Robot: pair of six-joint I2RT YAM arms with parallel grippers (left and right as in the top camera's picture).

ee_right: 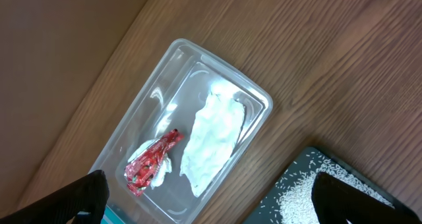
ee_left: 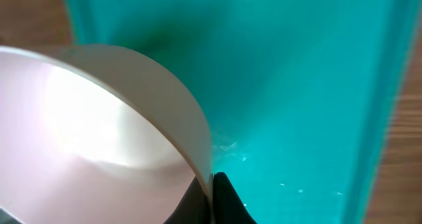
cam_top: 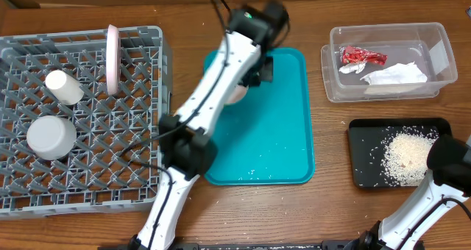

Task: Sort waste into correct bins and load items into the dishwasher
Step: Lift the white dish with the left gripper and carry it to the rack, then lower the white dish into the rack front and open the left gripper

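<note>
Grey plastic lattice fills the 9 o'clock side of the overhead view. This is the dish rack (cam_top: pixel 140 44), and it holds a round plate (cam_top: pixel 112 59) standing on edge toward the rack's 12 o'clock wall. A bowl (cam_top: pixel 51 137) sits mouth down toward its 8 o'clock corner, and a small cup (cam_top: pixel 65 87) lies tilted between the two.

At centre sits the teal tray (cam_top: pixel 287 132), with the left arm (cam_top: pixel 213 95) stretched over it from 6 toward 12 o'clock. A second bowl (ee_left: pixel 99 138) is at the tray's 11 o'clock corner, mostly hidden under the arm from above. The left gripper (ee_left: pixel 212 196) has its jaws pressed together on that bowl's rim, one finger inside and one outside. The bowl is lifted off the tray.

At 2 o'clock the clear tub (cam_top: pixel 441 40) holds the red wrapper (cam_top: pixel 362 56) and the white napkin (cam_top: pixel 397 76). At 4 o'clock the black tray (cam_top: pixel 364 162) carries a heap of rice (cam_top: pixel 406 156). The right gripper (ee_right: pixel 211 201) hangs above these two bins, its jaws spread wide and holding nothing. A few stray grains (cam_top: pixel 254 173) lie at the teal tray's 6 o'clock edge.
</note>
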